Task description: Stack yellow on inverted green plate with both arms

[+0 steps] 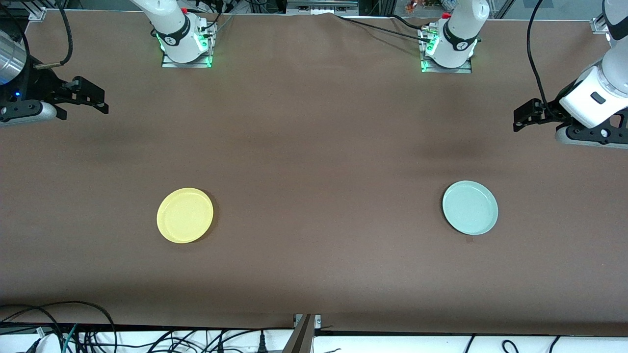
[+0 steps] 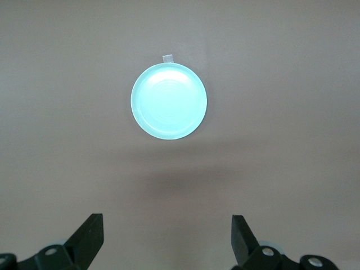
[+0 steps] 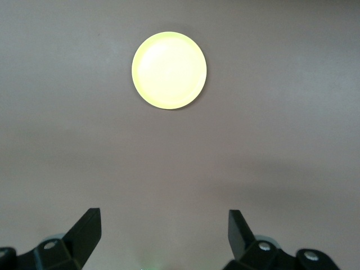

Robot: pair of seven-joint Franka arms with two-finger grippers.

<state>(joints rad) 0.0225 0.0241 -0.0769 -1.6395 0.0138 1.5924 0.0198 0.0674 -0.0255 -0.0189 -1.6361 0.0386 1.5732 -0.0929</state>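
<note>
Two plates lie rim-up and well apart on the table, both grippers spread wide and empty above it.

The yellow plate (image 1: 185, 215) lies flat toward the right arm's end of the table (image 1: 314, 162); the green plate (image 1: 470, 207) lies flat toward the left arm's end, about as near the front camera, its pale inner face up. A small pale tab (image 2: 167, 58) sticks out from the green plate's edge in the left wrist view. The left gripper (image 1: 521, 116) hangs in the air over the table's edge at the left arm's end, fingers (image 2: 90, 236) wide apart, holding and touching nothing. The right gripper (image 1: 93, 98) hangs over the table's edge at the right arm's end, its fingers (image 3: 87, 229) spread just as wide, also empty. Neither plate is touched.
</note>
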